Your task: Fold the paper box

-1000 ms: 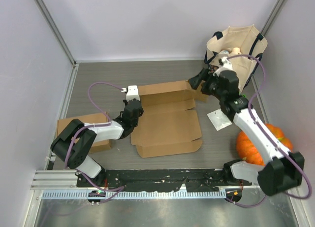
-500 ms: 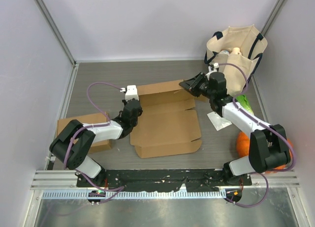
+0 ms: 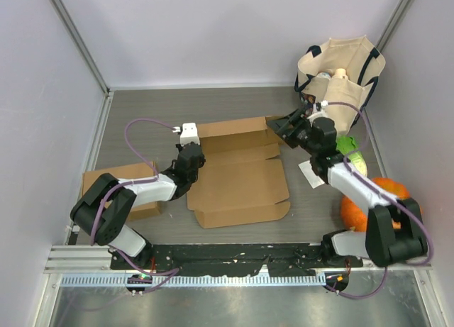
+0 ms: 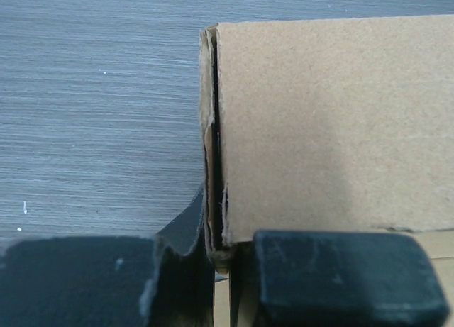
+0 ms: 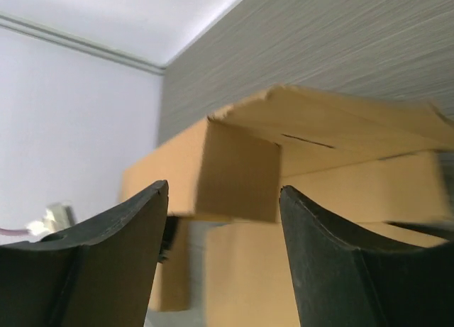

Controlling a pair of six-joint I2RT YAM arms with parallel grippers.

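One paper box [image 3: 241, 178] is laid open mid-table [image 3: 142, 107], its far wall raised. Its left wall is pinched by the left hand [image 4: 220, 270]. The right hand [image 5: 221, 199] is closing at the far-right corner. One closed carton [image 3: 135, 171], one bag [image 3: 347, 79] and one pumpkin [image 3: 352, 215] are seen.

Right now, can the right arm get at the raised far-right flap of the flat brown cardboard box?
Probably yes. The right gripper is open and is right at the raised far-right flap of the brown cardboard box, with nothing between them. The left gripper pinches the far-left wall, clear of that corner.
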